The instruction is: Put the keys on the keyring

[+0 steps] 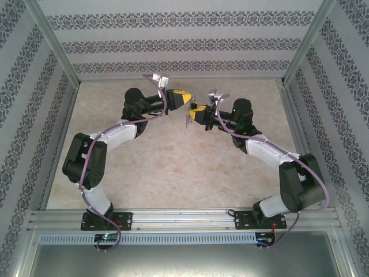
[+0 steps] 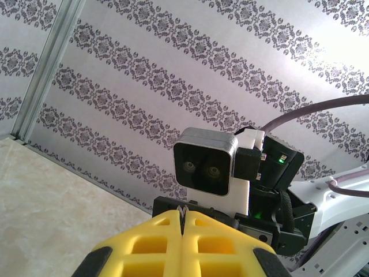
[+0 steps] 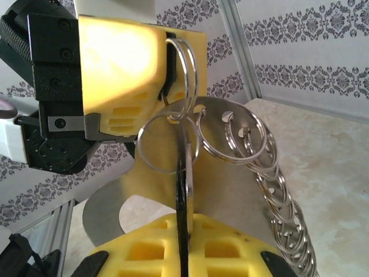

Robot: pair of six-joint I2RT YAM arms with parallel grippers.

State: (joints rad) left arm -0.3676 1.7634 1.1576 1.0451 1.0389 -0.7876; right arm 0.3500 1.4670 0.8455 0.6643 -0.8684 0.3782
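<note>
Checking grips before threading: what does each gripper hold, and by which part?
Left gripper pinches the keyring by a wire ring at its top; right gripper is shut on the key, by its dark lower end.

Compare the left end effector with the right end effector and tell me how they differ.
The left end effector grips a wire loop of the keyring; the right end effector grips the dark key, edge-on. From above, the left one sits slightly farther from the bases than the right one. Both are shut and yellow-fingered, with their tips facing each other.
</note>
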